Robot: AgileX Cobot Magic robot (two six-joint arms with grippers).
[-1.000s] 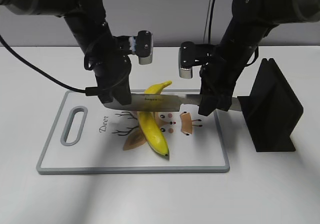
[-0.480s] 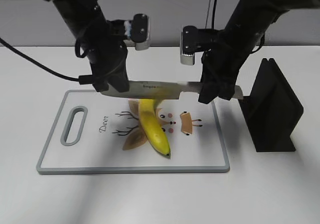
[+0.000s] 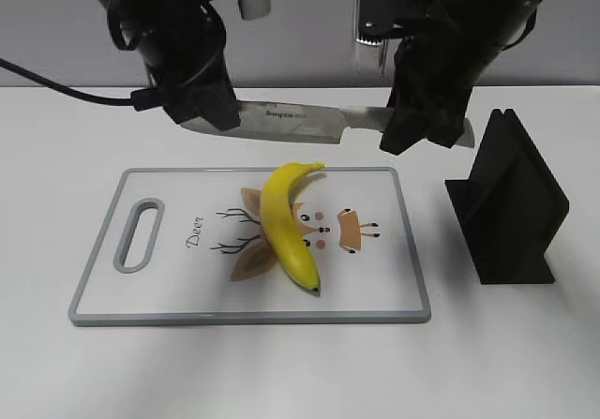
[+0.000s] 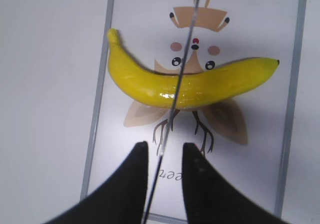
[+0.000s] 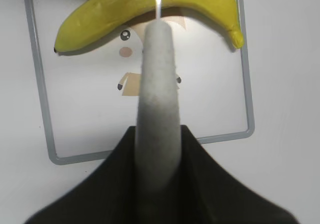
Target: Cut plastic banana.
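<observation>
Lying whole on cutting board (image 3: 103, 292): plastic banana (image 3: 285, 226), stem far-right, tip near | right claw pinching knife (image 3: 291, 120), left claw open around blade

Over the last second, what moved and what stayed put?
Both arms lifted the knife straight up: it was down across the plastic banana and now hangs level above the cutting board, clear of the fruit. The left claw stays at the blade tip, the right claw on the handle. The banana looks whole; it, the board and the black knife block have not shifted.
</observation>
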